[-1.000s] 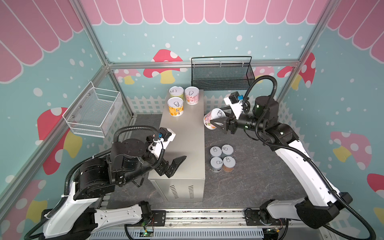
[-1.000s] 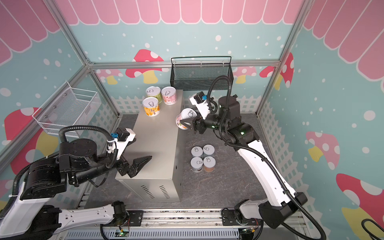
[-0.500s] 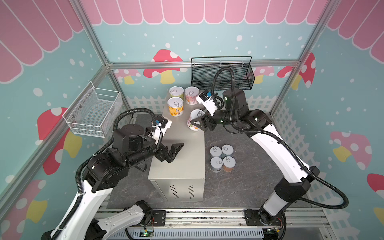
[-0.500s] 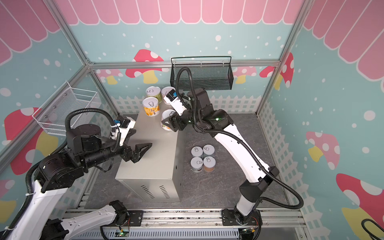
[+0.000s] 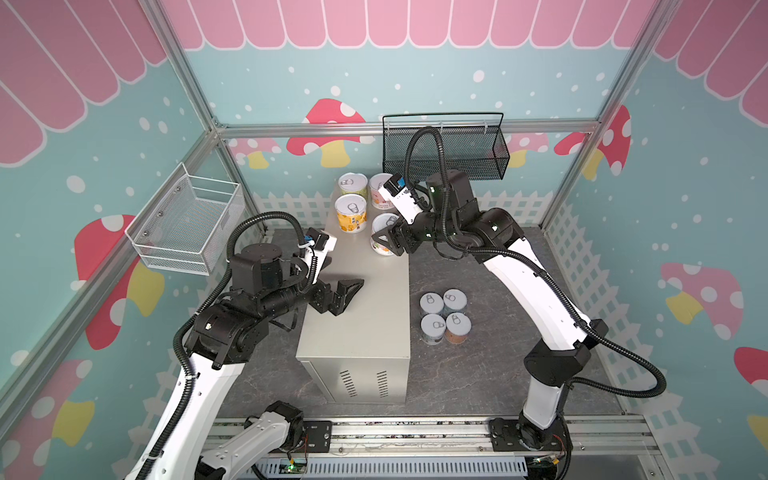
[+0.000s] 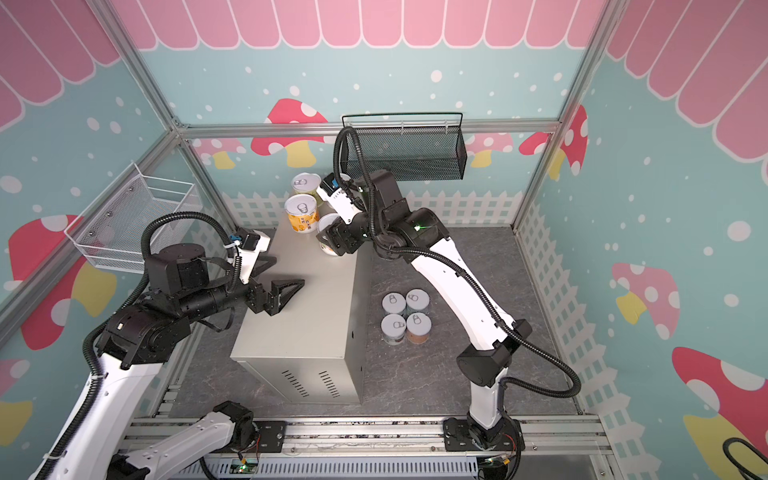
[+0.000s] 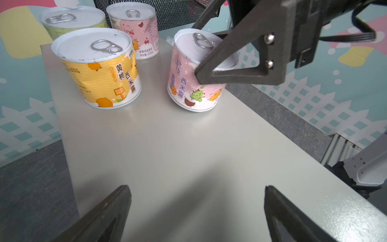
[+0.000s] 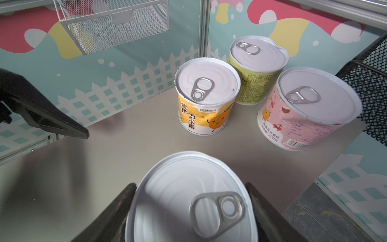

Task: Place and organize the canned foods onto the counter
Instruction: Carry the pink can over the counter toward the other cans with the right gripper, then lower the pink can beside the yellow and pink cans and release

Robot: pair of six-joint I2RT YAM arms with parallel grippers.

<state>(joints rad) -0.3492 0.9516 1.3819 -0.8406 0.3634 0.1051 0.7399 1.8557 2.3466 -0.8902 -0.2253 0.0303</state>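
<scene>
The counter (image 5: 357, 328) is a long beige-grey box in the middle of both top views. At its far end stand a green can (image 5: 352, 185), a pink can (image 5: 379, 192) and a yellow can (image 5: 351, 214). My right gripper (image 5: 386, 237) is shut on another pink can (image 7: 188, 92), slightly tilted, with its base at the counter top beside the yellow can (image 8: 206, 98). Its lid (image 8: 184, 201) fills the gap between the jaws. My left gripper (image 5: 347, 272) hangs open and empty over the counter's middle (image 7: 167, 157). Several cans (image 5: 432, 303) stand on the floor to the right.
A black mesh basket (image 5: 444, 153) hangs on the back wall just behind my right wrist. A white wire basket (image 5: 187, 224) is fixed to the left wall. The held can sits near the counter's right edge (image 7: 261, 117). A metal rail (image 5: 415, 432) runs along the front.
My right gripper has carried the pink can leftward from beside the counter to over its far right part and down next to the yellow can. The left arm has shifted slightly, still open.
</scene>
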